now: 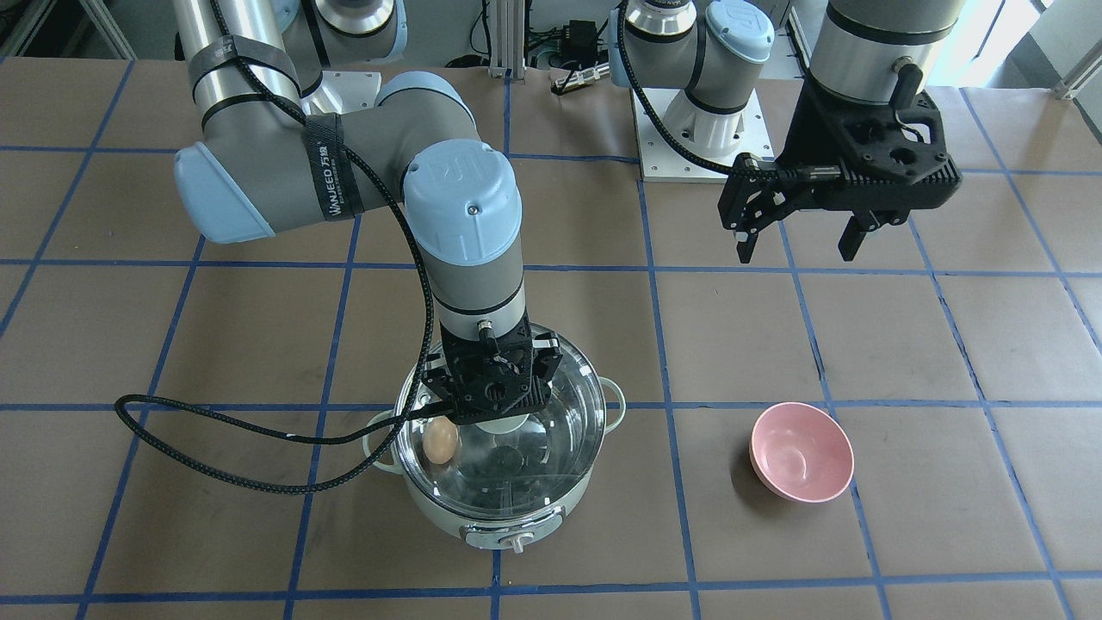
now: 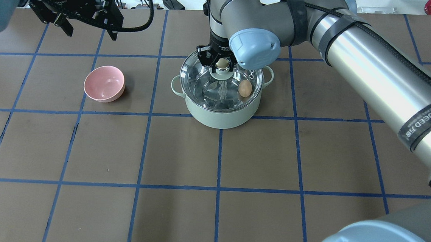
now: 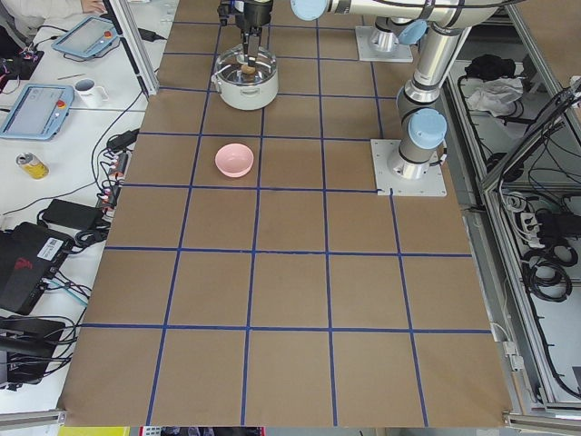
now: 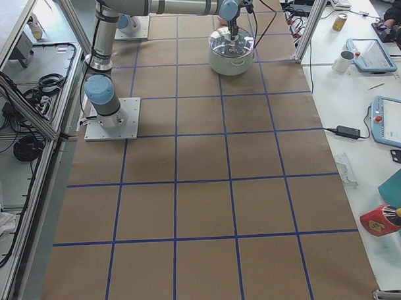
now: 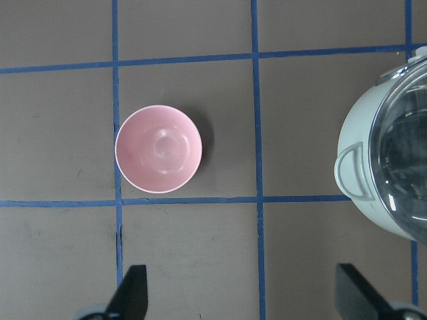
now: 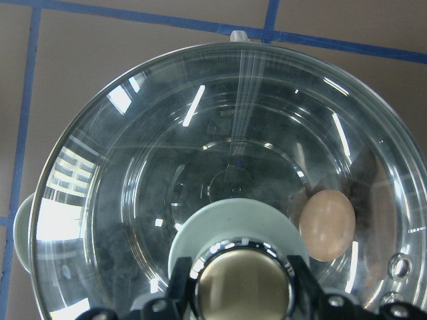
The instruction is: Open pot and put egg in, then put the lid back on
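The mint-green pot [image 1: 508, 515] stands on the table with the glass lid [image 1: 551, 448] seated on its rim. The tan egg [image 1: 440, 442] lies inside on the steel bottom, seen through the glass; it also shows in the overhead view [image 2: 245, 88] and the right wrist view [image 6: 326, 224]. My right gripper [image 1: 498, 413] points straight down over the lid's centre, and its fingers [image 6: 181, 287] press both sides of the gold-beige knob [image 6: 243, 287]. My left gripper [image 1: 798, 245] is open and empty, held high above the table, away from the pot.
A small empty pink bowl [image 1: 801, 452] sits on the table to the pot's side, below the left gripper [image 5: 243, 293] in the left wrist view. The right arm's black cable [image 1: 215, 430] loops down beside the pot. The arms' base plate [image 1: 697, 138] is at the back.
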Robot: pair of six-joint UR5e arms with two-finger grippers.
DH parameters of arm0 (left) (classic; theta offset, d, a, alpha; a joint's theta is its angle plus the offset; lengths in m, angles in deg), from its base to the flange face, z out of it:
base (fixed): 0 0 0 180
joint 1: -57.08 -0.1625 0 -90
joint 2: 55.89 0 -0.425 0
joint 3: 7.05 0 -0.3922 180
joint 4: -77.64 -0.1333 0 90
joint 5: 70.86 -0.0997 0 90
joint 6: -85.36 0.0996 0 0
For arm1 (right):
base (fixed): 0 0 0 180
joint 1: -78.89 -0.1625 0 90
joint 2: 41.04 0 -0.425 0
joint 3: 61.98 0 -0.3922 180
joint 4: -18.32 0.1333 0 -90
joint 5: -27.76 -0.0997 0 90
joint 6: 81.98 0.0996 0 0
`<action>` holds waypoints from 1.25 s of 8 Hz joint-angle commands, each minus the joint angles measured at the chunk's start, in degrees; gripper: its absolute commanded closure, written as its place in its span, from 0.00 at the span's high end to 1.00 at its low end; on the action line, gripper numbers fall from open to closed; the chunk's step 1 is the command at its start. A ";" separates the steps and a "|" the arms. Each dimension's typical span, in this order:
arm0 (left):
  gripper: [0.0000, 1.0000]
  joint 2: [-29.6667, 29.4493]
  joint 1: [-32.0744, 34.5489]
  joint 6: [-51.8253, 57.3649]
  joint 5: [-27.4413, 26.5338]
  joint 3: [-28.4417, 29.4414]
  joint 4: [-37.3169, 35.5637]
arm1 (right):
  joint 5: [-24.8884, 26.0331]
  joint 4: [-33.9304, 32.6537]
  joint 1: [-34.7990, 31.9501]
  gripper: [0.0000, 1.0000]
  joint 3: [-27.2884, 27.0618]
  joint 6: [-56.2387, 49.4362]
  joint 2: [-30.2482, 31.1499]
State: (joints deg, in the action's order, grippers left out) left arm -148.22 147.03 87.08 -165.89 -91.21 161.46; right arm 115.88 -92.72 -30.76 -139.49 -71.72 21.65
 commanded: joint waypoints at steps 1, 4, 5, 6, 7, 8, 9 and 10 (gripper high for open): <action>1.00 1.97 0.22 0.31 -0.16 -0.13 2.39 | 0.04 -0.05 0.14 0.00 -0.01 0.03 0.15; 1.00 1.98 -0.04 0.31 0.01 -0.13 5.81 | 0.04 -0.49 0.14 0.00 -0.10 0.03 0.24; 1.00 1.02 -0.04 0.05 0.11 -0.22 5.65 | 0.13 -1.54 0.14 0.16 -0.97 -0.06 0.32; 1.00 0.40 -0.04 -0.65 0.02 -0.22 5.04 | 0.57 -4.85 0.14 0.46 -2.46 -1.19 0.41; 1.00 -0.39 -0.22 -0.92 1.67 -0.22 2.59 | 0.66 -6.80 0.14 0.98 -3.34 -1.37 0.50; 1.00 -1.61 -0.13 -0.92 2.30 -0.22 2.48 | -0.04 -6.82 0.66 1.00 -3.35 -1.38 0.85; 1.00 -1.54 -0.05 -1.01 2.48 -0.04 2.57 | 0.04 -6.04 1.19 1.00 -3.35 -1.03 2.42; 1.00 -1.28 -0.04 -1.01 2.13 0.13 2.57 | -0.04 -4.20 1.28 1.00 -3.35 -0.85 3.82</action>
State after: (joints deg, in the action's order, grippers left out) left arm -149.42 146.94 86.16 -163.79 -91.33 164.23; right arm 116.00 -98.80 -29.96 -142.71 -72.88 23.25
